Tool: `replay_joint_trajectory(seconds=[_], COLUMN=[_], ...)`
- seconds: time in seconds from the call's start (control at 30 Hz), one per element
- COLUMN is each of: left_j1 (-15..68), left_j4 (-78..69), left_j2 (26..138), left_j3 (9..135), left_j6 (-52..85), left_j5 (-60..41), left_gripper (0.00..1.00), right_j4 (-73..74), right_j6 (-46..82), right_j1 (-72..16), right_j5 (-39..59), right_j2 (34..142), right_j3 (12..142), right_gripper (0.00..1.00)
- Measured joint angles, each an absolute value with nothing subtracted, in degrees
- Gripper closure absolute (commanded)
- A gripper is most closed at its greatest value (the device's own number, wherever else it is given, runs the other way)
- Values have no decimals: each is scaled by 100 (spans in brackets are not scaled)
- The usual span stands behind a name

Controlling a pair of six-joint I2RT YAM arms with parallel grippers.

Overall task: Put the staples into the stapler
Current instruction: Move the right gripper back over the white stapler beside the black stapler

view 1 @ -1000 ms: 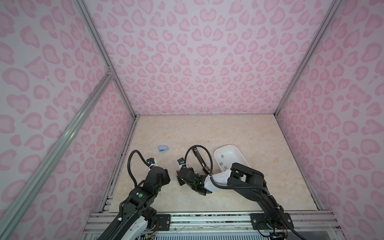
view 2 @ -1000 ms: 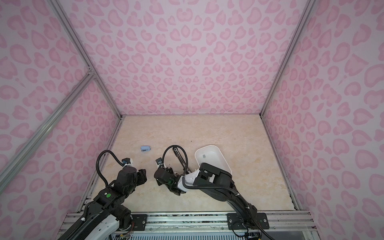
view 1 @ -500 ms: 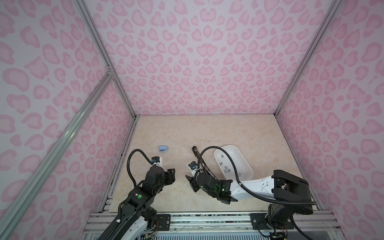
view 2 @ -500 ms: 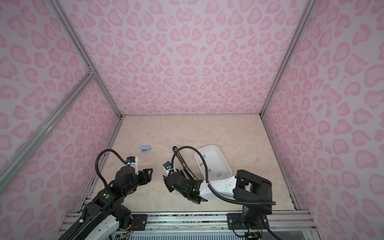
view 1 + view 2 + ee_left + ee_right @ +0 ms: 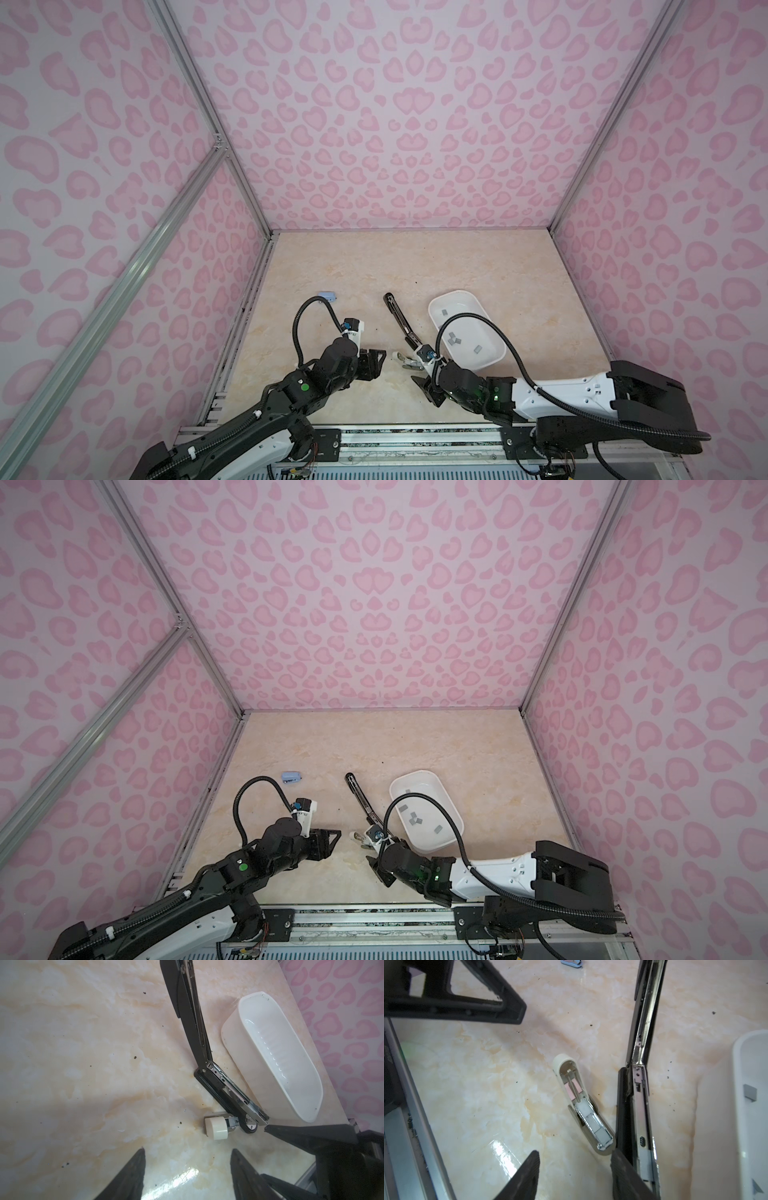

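Low in the middle of both top views, the two claws face each other over the table, with a small stapler [image 5: 405, 360], cream-coloured, lying open between them. The left claw [image 5: 380, 363] has its jaws spread, and the left wrist view shows only table in the gap. The right claw [image 5: 417, 370] is released too and empty, its tips just short of the small stapler's near end. At the bottom of the right wrist view one finger [image 5: 627, 1180] overlaps the end of the black stapler [image 5: 639, 1084]; I cannot tell whether they touch.

That black stapler is folded out flat and runs up the frame just left of the white tray [image 5: 453, 294]. The staples [image 5: 455, 340] lie loose in the tray as several grey blocks, well apart from either claw. At the centre of the right wrist view the small stapler's channel [image 5: 593, 1126] shows pale blocks, which look to me like staples already laid in, though I would not swear to it.

So I judge the loading step to be at or near its end. If the channel is filled, the next move calls for folding the stapler's top down over it while its base is kept from sliding on the glossy table. If not, the right claw must reach up and right into the tray and pinch one thin block by its edges.
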State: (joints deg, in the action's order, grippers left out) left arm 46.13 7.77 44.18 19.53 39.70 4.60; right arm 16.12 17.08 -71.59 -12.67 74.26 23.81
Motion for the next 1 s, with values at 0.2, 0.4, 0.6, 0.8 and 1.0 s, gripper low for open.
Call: replay_joint_trajectory(seconds=[0.2, 0.4, 0.6, 0.8, 1.0], left_j1=[4650, 4650, 4650, 4650, 4650], left_j4=[674, 674, 679, 692, 692], left_j2=[4442, 4445, 4475, 4482, 4482], left_j3=[1868, 1857, 1857, 1857, 1850], left_j6=[4141, 4198, 4198, 4198, 4198], left_j5=[663, 764, 888, 923, 941], left_gripper=[31, 28, 27, 26, 25], right_j4=[1726, 1892, 1826, 1710, 1507], right_j6=[1697, 1695, 1734, 1737, 1741], right_j1=[-6938, -6910, -6711, -6643, -6659], right_j5=[-1083, -895, -958, -1066, -1186], right_j2=[7885, 8527, 8925, 9170, 9334], right_j3=[2536, 2945, 3183, 3323, 3363], right_gripper=[45, 43, 43, 44, 51])
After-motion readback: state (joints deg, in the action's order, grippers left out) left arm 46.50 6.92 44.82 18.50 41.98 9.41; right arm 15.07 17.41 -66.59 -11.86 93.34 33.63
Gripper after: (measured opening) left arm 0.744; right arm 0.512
